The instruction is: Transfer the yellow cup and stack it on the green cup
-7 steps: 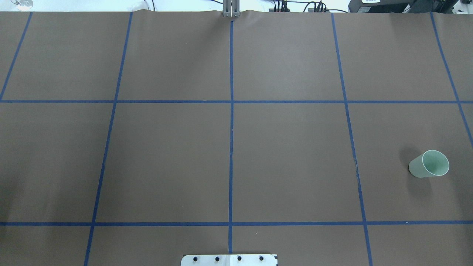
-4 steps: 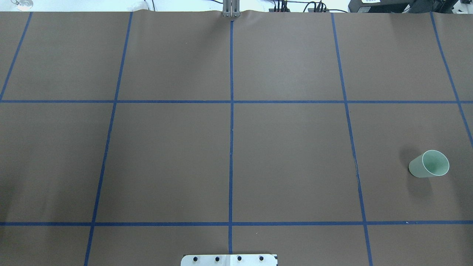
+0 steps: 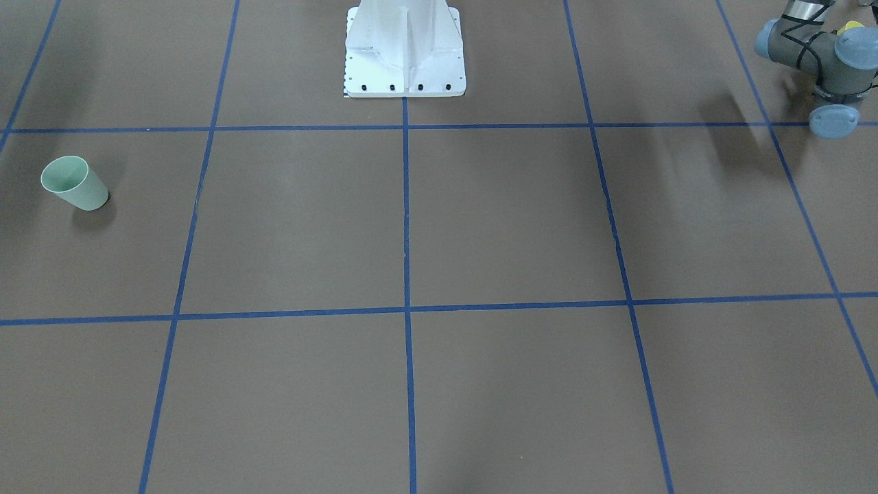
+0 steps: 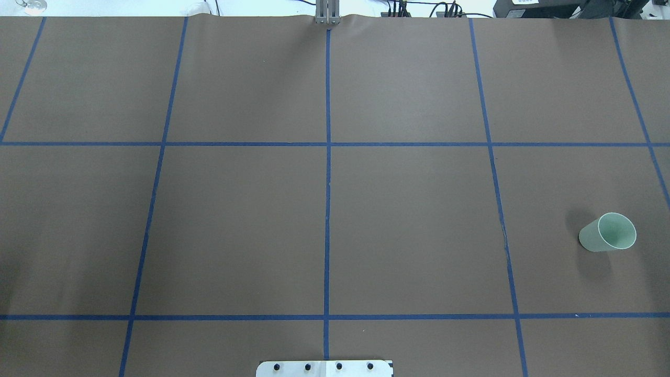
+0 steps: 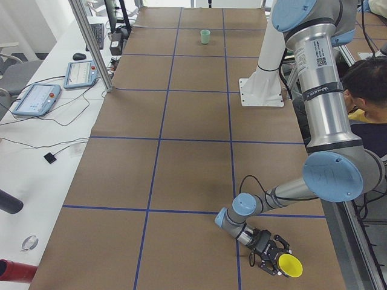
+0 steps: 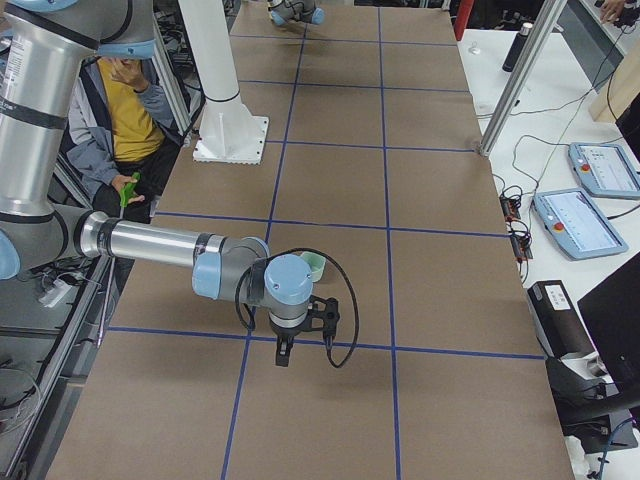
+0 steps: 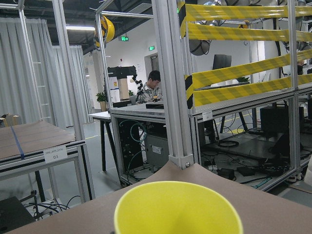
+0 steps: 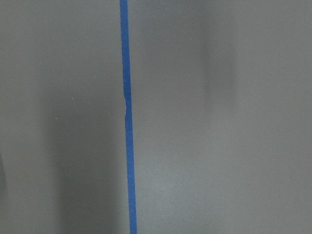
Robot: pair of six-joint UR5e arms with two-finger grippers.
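Starting at the left gripper: stretched out low and sideways at the end of the table on the robot's left, right up against the yellow cup. Cannot tell from that side view alone whether clamped on the cup, merely touching it, or parted around it. No fingers in the left wrist view either, only the cup's open rim along the bottom edge, mouth up, with brown table beyond. Cannot tell whether lifted or resting on the surface. Over to the right gripper: pointing down close above a blue tape line, nothing yellow at it, fingers spread. Just beyond that wrist, the green cup: upright, mouth up, alone in a grid square on the robot's right, well apart from the yellow cup at the opposite end of the table. Judging progress: early. Nothing stacked, nothing handed over; only a gripper right up at the yellow cup. Left to do, by the look of it: carry the yellow cup the length of the table, probably with a pass to the right arm near the middle, then lower it base-first into the green cup's mouth and let go.
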